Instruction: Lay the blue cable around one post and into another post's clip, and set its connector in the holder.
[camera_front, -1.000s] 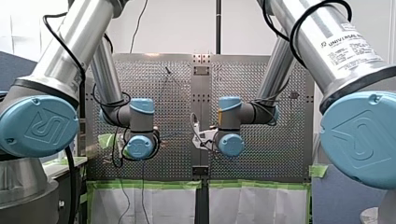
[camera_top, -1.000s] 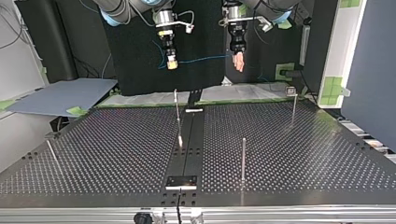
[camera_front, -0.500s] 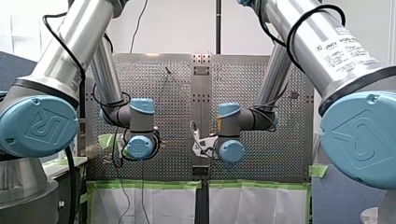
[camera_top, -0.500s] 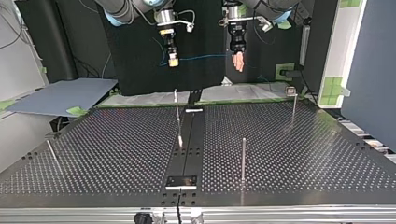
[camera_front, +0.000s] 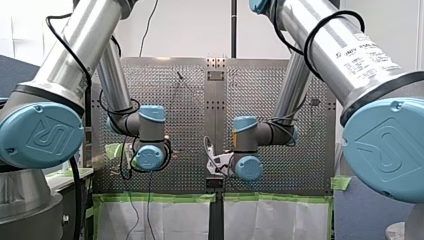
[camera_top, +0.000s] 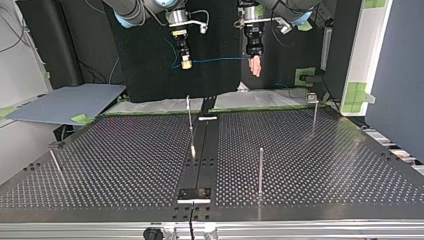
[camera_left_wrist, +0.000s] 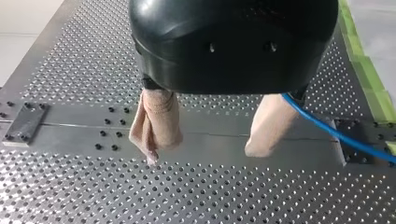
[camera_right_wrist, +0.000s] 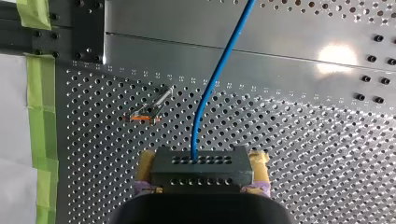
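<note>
Clamped in the right gripper (camera_top: 186, 63) is the black connector (camera_right_wrist: 201, 171), seen between the yellow pads (camera_right_wrist: 146, 162) in the right wrist view. The blue cable (camera_right_wrist: 212, 84) is seen leaving the connector's top and curving away above the perforated table (camera_right_wrist: 303, 140). The left gripper (camera_left_wrist: 201, 149) is spread wide: its beige fingers (camera_left_wrist: 156, 121) are apart and nothing is held between them. The cable is passed just beside the outer side of one finger. In the top view the cable is strung in the air between both grippers. The posts (camera_top: 260, 170) are untouched by it. A clip (camera_top: 311, 96) is carried by the post at that view's right. A dark plate (camera_top: 195, 194) is mounted at the near edge, middle.
</note>
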